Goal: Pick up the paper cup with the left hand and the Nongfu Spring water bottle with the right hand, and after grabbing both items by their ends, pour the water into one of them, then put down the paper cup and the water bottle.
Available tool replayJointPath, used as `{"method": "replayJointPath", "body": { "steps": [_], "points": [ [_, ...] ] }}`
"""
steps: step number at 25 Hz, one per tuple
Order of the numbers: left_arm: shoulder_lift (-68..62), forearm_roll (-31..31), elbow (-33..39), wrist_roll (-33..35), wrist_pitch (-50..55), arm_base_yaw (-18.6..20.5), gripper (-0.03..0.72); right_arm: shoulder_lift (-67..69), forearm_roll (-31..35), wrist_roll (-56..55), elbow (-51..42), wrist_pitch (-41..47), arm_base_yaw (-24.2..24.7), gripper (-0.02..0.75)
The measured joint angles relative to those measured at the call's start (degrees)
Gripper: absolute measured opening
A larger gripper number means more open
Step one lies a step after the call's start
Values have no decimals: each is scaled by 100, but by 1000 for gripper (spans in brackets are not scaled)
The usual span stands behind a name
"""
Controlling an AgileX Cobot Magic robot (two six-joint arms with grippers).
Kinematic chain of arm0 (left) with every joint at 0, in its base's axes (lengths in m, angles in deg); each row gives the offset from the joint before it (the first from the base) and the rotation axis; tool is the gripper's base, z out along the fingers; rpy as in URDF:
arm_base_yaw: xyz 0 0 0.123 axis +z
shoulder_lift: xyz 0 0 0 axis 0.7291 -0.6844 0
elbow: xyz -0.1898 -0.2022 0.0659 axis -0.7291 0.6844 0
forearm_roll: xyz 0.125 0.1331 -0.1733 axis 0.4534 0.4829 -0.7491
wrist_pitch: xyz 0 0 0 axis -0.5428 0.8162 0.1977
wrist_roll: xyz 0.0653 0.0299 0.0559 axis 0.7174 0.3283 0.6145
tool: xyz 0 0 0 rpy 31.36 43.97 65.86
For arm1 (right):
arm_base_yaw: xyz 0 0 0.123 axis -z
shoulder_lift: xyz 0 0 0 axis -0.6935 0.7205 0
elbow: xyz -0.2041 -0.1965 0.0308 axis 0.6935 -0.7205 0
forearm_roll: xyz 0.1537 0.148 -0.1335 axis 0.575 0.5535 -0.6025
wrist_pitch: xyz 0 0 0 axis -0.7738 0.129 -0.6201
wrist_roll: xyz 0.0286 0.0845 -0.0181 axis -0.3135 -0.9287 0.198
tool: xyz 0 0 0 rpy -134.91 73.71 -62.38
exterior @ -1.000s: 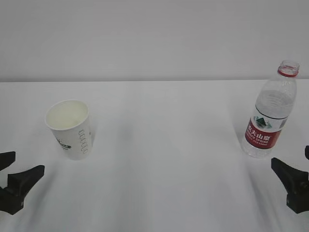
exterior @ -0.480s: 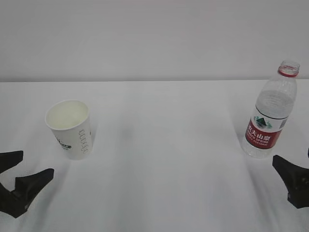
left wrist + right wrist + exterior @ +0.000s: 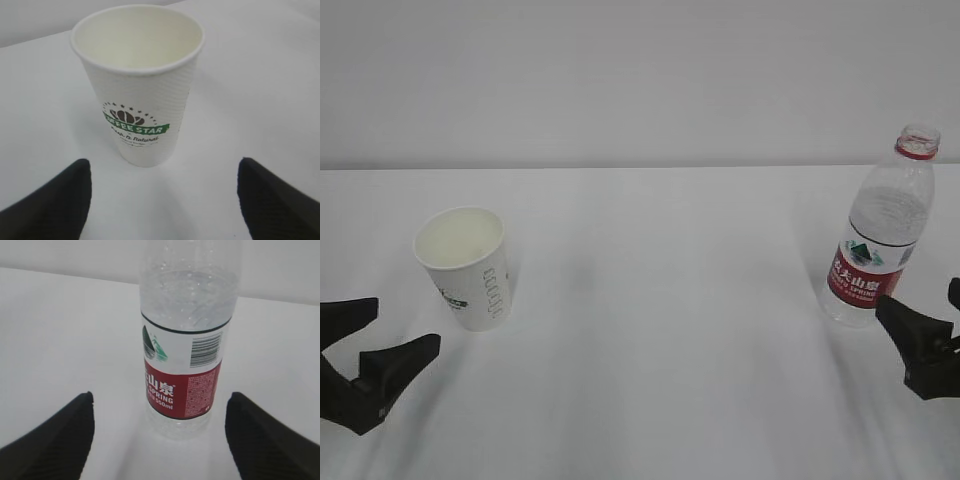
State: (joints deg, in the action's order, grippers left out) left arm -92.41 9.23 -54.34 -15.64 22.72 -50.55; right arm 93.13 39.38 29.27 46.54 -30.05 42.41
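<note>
From the exterior view we look down at a slant across the white table [image 3: 660, 300] toward the back wall, from well back. Our left wrist view sits low and close, facing the cup [image 3: 137, 85] [image 3: 466, 265]; our right wrist view likewise faces the bottle [image 3: 185, 340] [image 3: 878, 240]. Both appear in the exterior view too.

White table [image 3: 660, 300], plain pale wall [image 3: 640, 80] behind
</note>
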Motion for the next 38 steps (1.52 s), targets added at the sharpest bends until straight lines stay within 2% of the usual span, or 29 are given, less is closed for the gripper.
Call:
{"method": "replayJointPath", "body": {
  "steps": [14,38],
  "points": [
    [0,13,-42,-48,0,0,667,1449,-59,-37,948,-4,0,622],
    [0,74,-42,-193,0,0,605,1835,143,-63,1570,-13,0,622]
  ]
}}
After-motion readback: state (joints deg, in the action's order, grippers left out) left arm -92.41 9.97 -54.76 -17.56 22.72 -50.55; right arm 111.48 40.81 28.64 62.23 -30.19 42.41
